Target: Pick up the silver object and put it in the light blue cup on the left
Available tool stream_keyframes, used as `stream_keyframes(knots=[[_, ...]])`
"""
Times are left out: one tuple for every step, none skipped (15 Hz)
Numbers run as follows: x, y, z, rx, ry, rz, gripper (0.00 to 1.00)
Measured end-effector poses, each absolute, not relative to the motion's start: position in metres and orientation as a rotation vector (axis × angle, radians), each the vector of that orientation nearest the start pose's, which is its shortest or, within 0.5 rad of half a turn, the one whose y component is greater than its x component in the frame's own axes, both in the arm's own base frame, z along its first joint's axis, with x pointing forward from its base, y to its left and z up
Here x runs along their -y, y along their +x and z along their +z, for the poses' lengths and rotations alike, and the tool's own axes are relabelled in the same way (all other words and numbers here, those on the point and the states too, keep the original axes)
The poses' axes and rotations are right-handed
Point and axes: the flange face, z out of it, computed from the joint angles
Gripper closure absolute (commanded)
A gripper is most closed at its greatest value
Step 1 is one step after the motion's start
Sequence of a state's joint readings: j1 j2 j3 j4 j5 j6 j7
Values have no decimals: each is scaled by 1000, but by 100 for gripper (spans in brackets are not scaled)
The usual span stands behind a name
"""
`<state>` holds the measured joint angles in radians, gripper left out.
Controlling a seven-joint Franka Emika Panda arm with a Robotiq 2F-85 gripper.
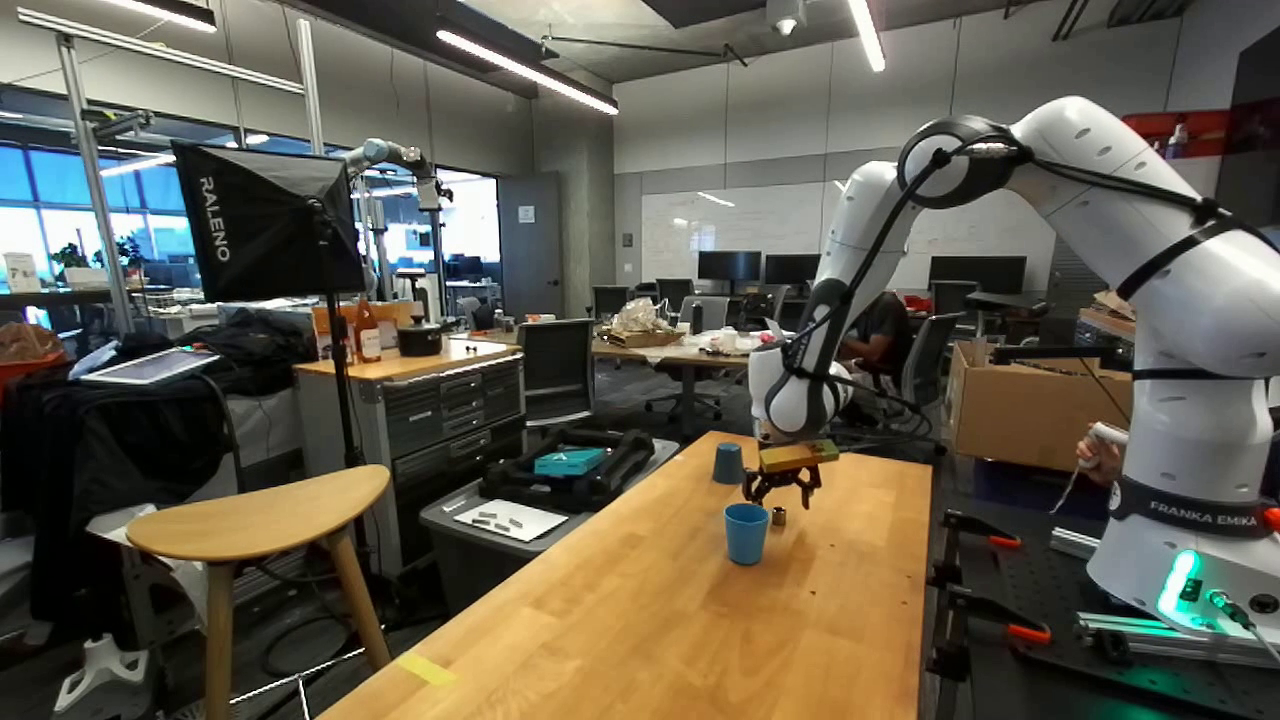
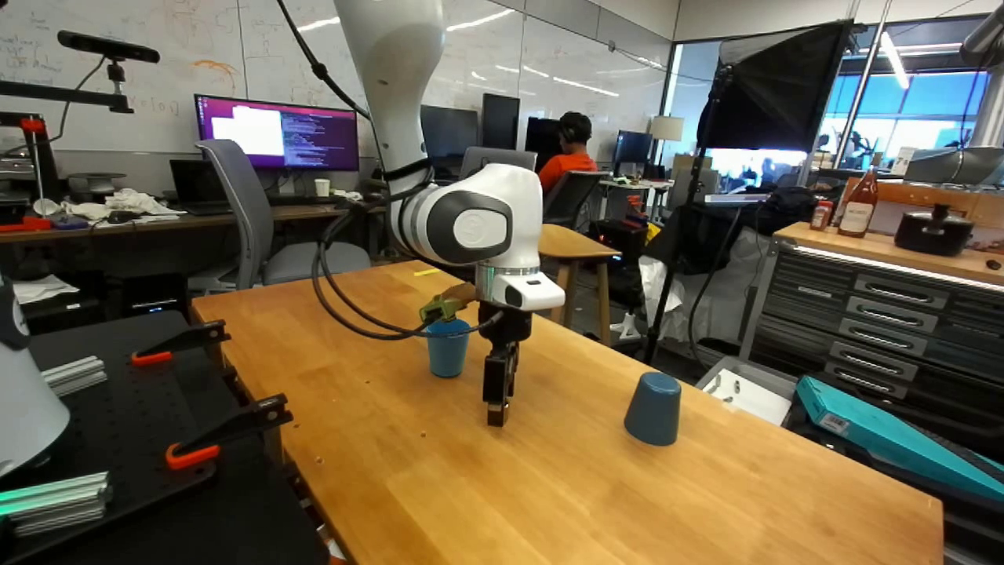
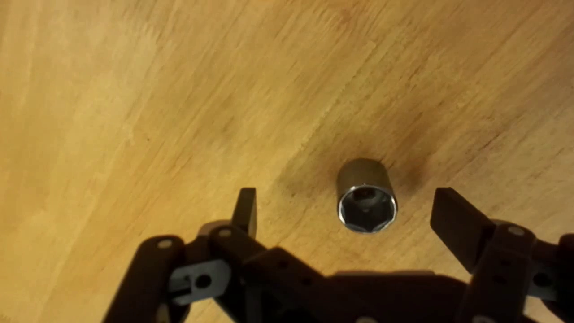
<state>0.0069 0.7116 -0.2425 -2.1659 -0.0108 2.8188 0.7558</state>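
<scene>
Bench (image 1: 650, 620) beneath, my end effector (image 3: 345, 206) hangs spread-fingered above the silver socket (image 3: 365, 179), approach seemingly nearly done, grasp and drop into the light blue cup (image 1: 746, 540) remaining.

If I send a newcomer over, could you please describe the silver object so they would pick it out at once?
Over the long wooden table, find the open gripper. Just below it stands the silver object, a hollow metal cylinder with its open end up. It is far smaller than its neighbours, the upright light blue cup and the darker upside-down cup.
</scene>
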Motion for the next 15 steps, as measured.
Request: stream_keyframes(knots=[[135,517,64,-1478,-2961,-2,34],[134,516,60,-1478,-2961,-6,44],[134,516,58,-1478,-2959,-14,51],[134,517,58,-1476,-2954,-29,60],[133,518,59,-1476,-2949,-42,66],[134,519,60,-1477,-2943,-55,73],[134,520,61,-1478,-2938,-66,82],[135,520,61,-1478,-2933,-76,88],[135,521,62,-1479,-2928,-83,92],[136,521,64,-1481,-2922,-86,92],[137,521,63,-1483,-2918,-83,92],[138,521,63,-1482,-2913,-80,92],[139,520,63,-1482,-2904,-77,92],[141,520,63,-1478,-2896,-71,92],[143,520,64,-1469,-2891,-64,92]])
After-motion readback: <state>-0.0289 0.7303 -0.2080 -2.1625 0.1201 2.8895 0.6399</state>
